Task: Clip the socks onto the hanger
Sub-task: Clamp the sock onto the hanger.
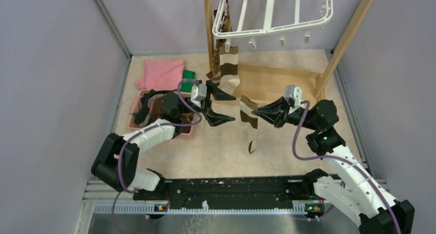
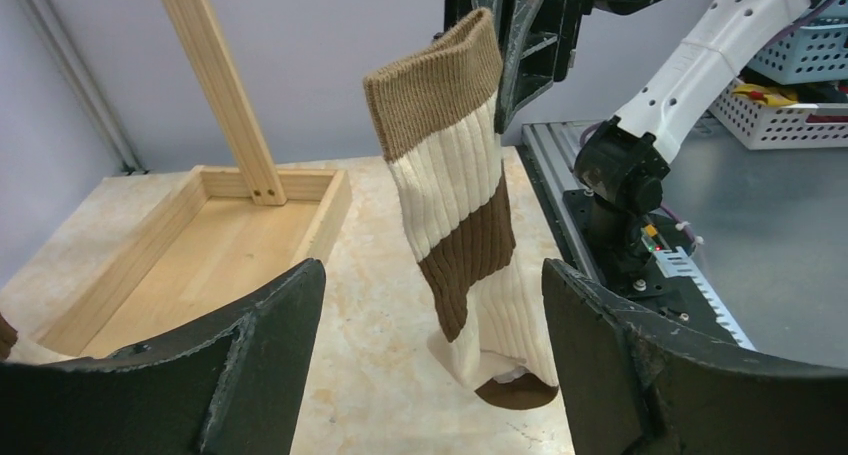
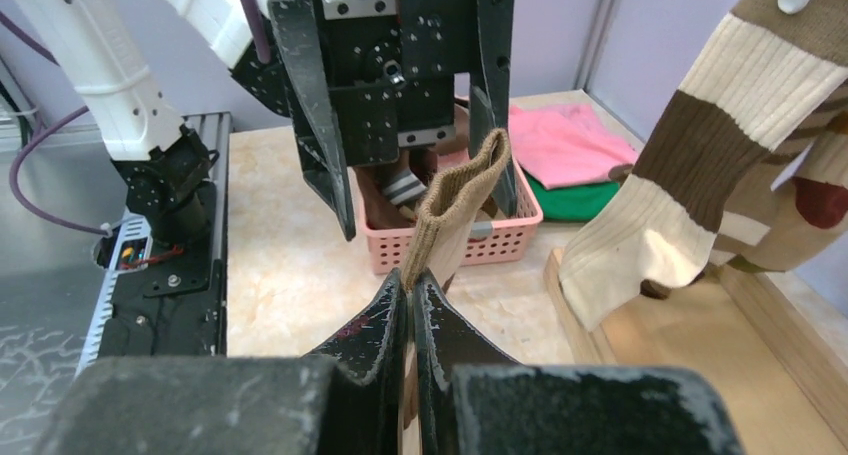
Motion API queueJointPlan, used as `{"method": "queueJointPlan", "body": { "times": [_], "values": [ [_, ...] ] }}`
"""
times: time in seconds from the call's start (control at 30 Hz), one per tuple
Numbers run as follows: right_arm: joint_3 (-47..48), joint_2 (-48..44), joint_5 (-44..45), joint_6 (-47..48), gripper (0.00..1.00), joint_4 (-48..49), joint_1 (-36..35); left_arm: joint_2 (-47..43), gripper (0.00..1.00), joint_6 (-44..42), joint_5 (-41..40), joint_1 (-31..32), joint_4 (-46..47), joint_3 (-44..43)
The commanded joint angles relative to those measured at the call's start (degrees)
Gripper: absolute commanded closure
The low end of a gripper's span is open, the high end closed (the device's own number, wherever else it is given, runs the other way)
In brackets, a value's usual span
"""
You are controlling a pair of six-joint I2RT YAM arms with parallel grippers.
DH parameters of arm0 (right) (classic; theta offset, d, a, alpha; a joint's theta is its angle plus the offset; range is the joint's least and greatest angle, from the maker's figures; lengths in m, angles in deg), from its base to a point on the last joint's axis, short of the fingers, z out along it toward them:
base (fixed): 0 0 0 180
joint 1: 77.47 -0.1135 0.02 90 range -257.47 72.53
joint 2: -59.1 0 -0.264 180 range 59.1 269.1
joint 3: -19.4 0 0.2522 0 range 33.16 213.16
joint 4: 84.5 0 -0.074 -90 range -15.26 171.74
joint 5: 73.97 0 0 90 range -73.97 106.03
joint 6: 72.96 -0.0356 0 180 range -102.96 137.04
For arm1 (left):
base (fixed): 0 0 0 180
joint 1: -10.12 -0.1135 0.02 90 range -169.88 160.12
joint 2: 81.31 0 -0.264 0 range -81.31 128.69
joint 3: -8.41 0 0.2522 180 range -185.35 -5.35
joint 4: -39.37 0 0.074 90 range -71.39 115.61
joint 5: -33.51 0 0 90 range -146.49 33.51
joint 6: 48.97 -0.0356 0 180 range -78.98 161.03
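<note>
- Done: one clipped sock (image 1: 229, 64) hangs off the near-left edge of the hanger (image 1: 270, 10). There may be a second behind it, can't tell.
- In hand: right gripper (image 1: 258, 110) is pinched tight on the cuff of the held sock (image 1: 250, 126). It's brown-and-cream and dangles mid-table, toe at or near the tabletop.
- Left gripper (image 1: 226, 107) is spread wide and holds nothing. It faces the held sock, which hangs ahead of its two fingers without touching them.
- Held sock is well below the hanger, not at any clip yet.
- Left to do: basket socks (image 1: 154, 105) are piled in the basket (image 1: 134, 122) on the table's left side.
- My read: early-to-mid. This looks like a handover or regrip before lifting to a free clip, then the same again for the pile.
</note>
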Motion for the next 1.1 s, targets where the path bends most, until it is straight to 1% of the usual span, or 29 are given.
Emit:
{"method": "queueJointPlan", "body": {
  "times": [0.0, 0.07, 0.13, 0.3, 0.37, 0.43, 0.57, 0.73, 0.8, 0.93, 1.07],
  "values": [
    [1.92, 0.56, -3.07, -1.35, 1.0, 5.44, -0.53, 2.78, 0.17, 8.14, 2.7, 1.28, 12.67, 0.88],
    [1.88, 0.99, -3.71, -1.97, 1.0, 6.44, -0.62, 3.92, 0.18, 10.47, 2.02, 1.73, 15.7, 1.04],
    [1.59, 1.67, -4.17, -2.89, 1.0, 8.26, -0.78, 5.02, 0.21, 11.23, 1.16, 2.06, 16.61, 0.93],
    [1.52, 2.44, -4.33, -3.83, 1.0, 9.72, -1.1, 7.61, 0.23, 13.68, 0.13, 2.72, 19.39, 0.37],
    [1.52, 2.83, -4.34, -3.93, 1.0, 9.94, -1.17, 8.58, 0.28, 15.54, -0.11, 2.98, 21.94, 0.0],
    [1.52, 3.14, -4.38, -4.03, 1.0, 9.99, -1.31, 9.81, 0.35, 17.49, -0.36, 3.11, 23.77, -0.65],
    [1.52, 3.47, -4.08, -4.03, 1.0, 10.0, -1.33, 11.54, 0.39, 20.3, -0.54, 3.14, 26.84, -1.34],
    [1.61, 4.02, -3.9, -4.16, 1.0, 10.14, -1.42, 13.03, 0.53, 21.98, -0.19, 3.19, 27.94, -2.36],
    [1.69, 4.28, -3.82, -4.33, 1.0, 10.38, -1.43, 13.47, 0.54, 22.82, -0.43, 3.17, 28.71, -2.55],
    [1.7, 4.74, -3.81, -4.64, 1.0, 10.76, -1.5, 14.3, 0.52, 24.88, -1.09, 3.21, 31.66, -2.79],
    [1.74, 4.74, -3.68, -4.79, 1.0, 10.96, -1.58, 14.93, 0.53, 26.64, -2.23, 3.08, 34.61, -2.96]
  ]
}}
